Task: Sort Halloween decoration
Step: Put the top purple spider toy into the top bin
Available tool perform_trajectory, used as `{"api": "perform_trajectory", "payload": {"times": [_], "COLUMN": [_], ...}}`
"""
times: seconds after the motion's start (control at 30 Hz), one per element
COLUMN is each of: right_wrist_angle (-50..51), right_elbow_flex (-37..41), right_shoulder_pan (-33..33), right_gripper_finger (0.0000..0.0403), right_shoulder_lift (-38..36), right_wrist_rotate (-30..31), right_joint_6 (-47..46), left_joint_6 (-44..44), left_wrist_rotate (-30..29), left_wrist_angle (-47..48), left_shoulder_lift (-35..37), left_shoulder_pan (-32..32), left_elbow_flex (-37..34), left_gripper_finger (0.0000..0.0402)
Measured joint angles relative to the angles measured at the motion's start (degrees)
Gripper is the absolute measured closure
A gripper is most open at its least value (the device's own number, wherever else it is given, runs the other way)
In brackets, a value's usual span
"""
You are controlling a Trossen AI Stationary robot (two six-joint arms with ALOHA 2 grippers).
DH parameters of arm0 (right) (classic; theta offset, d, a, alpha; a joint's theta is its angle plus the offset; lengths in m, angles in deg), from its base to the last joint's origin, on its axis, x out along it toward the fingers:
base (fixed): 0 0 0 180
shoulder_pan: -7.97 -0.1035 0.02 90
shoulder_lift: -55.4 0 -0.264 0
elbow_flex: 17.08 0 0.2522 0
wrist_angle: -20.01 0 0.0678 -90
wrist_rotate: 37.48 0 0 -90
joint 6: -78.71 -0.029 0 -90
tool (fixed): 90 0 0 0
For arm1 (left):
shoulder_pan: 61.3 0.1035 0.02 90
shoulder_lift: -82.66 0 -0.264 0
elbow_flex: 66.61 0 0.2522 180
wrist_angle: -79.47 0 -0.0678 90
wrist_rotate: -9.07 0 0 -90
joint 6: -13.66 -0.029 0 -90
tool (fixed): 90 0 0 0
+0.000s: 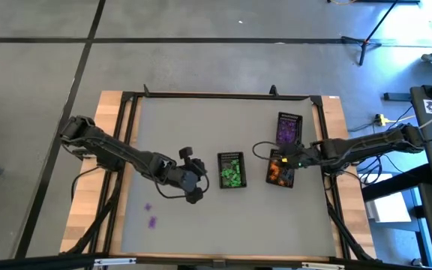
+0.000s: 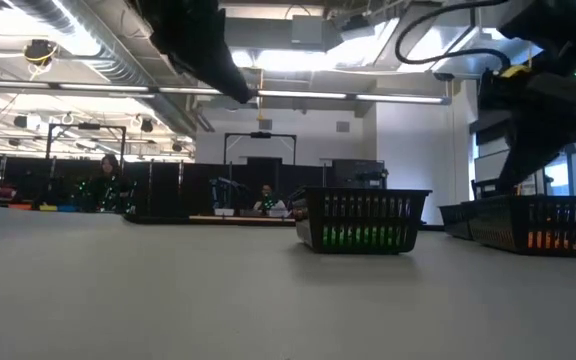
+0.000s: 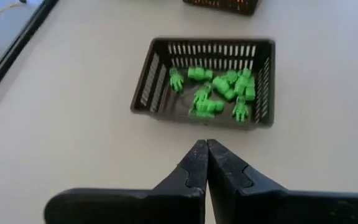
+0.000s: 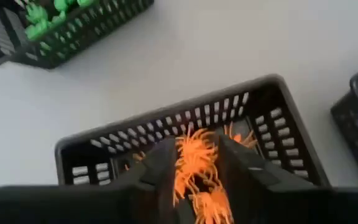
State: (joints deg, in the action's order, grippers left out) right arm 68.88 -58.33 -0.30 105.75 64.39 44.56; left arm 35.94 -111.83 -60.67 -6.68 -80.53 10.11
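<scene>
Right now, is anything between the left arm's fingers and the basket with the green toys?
No. The left wrist view shows only bare table between the shut left gripper and the green basket.

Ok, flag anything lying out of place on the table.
Two purple trinkets lie loose on the bare table near its front-left corner, far from the basket of purple pieces at back right. The green basket and orange basket hold their colours.

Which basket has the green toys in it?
The leftmost black mesh basket holds the green plastic trinkets; the others hold orange and purple ones.
</scene>
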Motion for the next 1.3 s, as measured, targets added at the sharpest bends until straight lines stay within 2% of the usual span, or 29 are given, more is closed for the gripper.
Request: {"api": "perform_trajectory", "payload": {"times": [0.1, 0.2, 0.33, 0.47, 0.57, 0.73, 0.97, 1.13, 1.3], "right_wrist_angle": [-4.0, -8.2, -14.8, -21.3, -25.2, -26.1, -26.1, -26.1, -26.1], "right_elbow_flex": [0.0, 0.0, 0.0, 0.0, 0.0, 0.0, 0.0, 0.0, 0.0], "right_shoulder_pan": [0.0, 0.0, 0.0, 0.0, 0.0, 0.0, 0.0, 0.0, 0.0], "right_gripper_finger": [0.0254, 0.0236, 0.0232, 0.0238, 0.0239, 0.024, 0.024, 0.024, 0.024], "right_shoulder_lift": [0.6, 0.5, 0.5, 0.5, 0.5, 0.5, 0.5, 0.5, 1.5], "right_wrist_rotate": [1.8, 3.4, 5.5, 5.7, 5.5, 5.6, 4.9, 4.9, 4.8], "right_joint_6": [0.1, 1.3, 5.1, 9.9, 12.9, 14.1, 14.6, 14.6, 14.6], "left_joint_6": [2.3, 8.2, 20.0, 29.3, 34.2, 44.1, 59.5, 66.2, 70.4], "left_wrist_rotate": [0.6, 2.1, 4.8, 7.9, 8.8, 9.4, 10.2, 17.8, 26.2], "left_wrist_angle": [5.2, 13.4, 25.4, 31.3, 32.0, 32.0, 33.9, 30.4, 22.4], "left_shoulder_lift": [0.2, 1.5, 1.7, 1.6, 1.6, 1.6, 1.6, 1.6, 1.6], "left_shoulder_pan": [-0.4, -1.2, -3.6, -8.0, -11.9, -18.1, -24.1, -26.1, -26.6], "left_elbow_flex": [0.0, 0.0, 0.0, 0.0, 0.0, 0.0, -2.2, -9.3, -16.5], "left_gripper_finger": [0.0401, 0.0401, 0.0399, 0.0367, 0.0331, 0.0281, 0.0267, 0.0266, 0.0266]}}
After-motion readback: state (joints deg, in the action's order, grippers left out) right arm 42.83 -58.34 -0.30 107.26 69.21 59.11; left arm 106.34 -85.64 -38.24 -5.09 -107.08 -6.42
